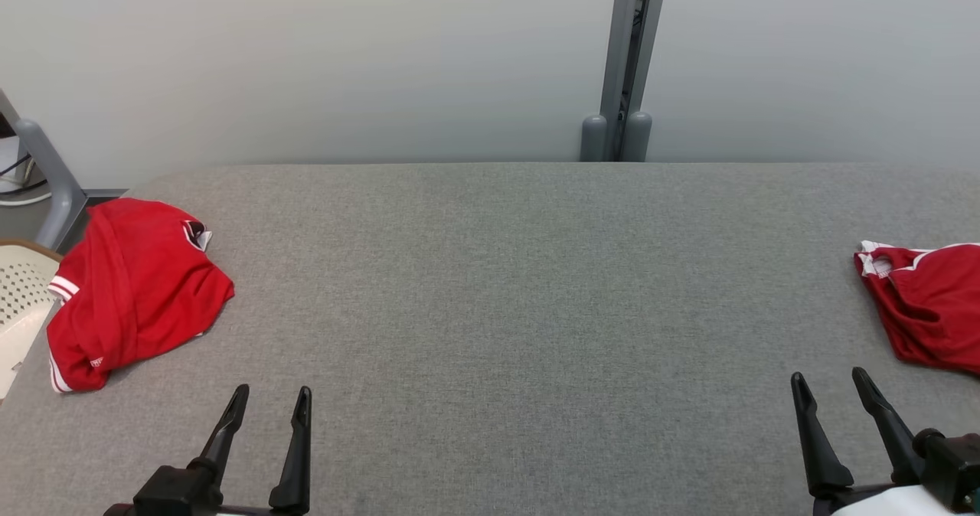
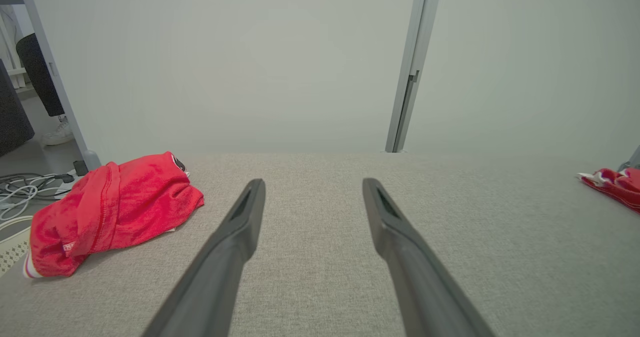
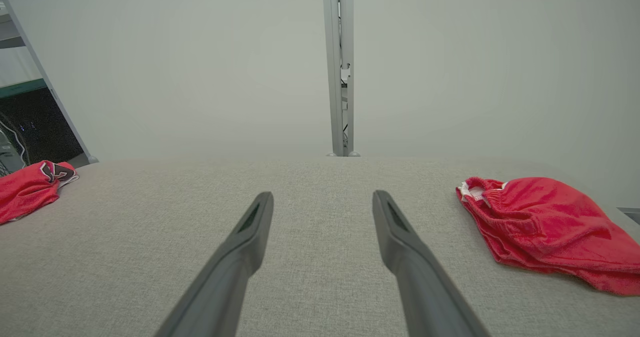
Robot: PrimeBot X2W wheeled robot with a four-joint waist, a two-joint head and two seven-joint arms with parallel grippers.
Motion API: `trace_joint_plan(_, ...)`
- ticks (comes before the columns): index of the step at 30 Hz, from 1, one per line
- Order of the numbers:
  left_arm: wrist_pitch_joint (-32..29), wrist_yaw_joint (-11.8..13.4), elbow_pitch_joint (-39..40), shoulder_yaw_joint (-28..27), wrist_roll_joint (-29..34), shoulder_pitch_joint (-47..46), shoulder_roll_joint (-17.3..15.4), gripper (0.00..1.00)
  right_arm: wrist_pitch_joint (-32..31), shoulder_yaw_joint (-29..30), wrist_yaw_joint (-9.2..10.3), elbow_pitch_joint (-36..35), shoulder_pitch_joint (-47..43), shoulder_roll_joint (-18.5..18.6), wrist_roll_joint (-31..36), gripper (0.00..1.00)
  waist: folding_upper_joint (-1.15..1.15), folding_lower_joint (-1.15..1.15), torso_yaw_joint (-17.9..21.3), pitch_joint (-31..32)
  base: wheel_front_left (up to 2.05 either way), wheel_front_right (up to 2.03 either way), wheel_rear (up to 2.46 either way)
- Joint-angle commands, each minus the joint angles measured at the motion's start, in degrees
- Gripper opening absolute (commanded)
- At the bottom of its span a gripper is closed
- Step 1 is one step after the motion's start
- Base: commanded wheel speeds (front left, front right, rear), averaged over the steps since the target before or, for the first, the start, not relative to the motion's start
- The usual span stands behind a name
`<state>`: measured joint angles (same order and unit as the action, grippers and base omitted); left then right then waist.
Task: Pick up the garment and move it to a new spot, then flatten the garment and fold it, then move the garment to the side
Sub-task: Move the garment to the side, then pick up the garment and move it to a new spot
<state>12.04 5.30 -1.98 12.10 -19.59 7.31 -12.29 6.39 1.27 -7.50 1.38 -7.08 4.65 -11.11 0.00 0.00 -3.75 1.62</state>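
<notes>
A crumpled red garment (image 1: 134, 290) with white-striped trim lies at the table's left edge, also seen in the left wrist view (image 2: 112, 212) and far left in the right wrist view (image 3: 30, 189). A second red garment (image 1: 926, 305) with white trim lies bunched at the right edge (image 3: 545, 227) (image 2: 612, 184). My left gripper (image 1: 272, 397) stands open near the front edge, right of the left garment, with nothing between its fingers (image 2: 312, 184). My right gripper (image 1: 831, 382) is open too, just in front of the right garment, holding nothing (image 3: 322, 199).
The grey fabric-covered table (image 1: 498, 286) spreads wide between the two garments. A pale wall and a grey post (image 1: 624, 64) stand behind it. A perforated white chair seat (image 1: 19, 302) and a grey frame leg (image 1: 50, 179) sit off the left edge, with cables (image 2: 20, 189) on the floor.
</notes>
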Motion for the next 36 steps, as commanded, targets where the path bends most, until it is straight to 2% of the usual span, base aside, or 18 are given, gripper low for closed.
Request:
trace_joint_plan(1,-0.3,0.4,0.4,-0.2,-0.3,0.7,-0.5,1.0,-0.3,0.4,0.02,-0.6,-0.8,0.1,0.1,1.0,0.0,0.0,0.4,0.3,0.0,0.0,0.0)
trace_joint_plan(36,-1.5,1.8,2.3,1.0,-1.1,0.9,-1.4,1.0,0.6,0.5,0.02,-1.0,-0.8,-0.8,0.0,1.0,0.0,0.0,-0.1,0.3,0.0,0.0,0.0)
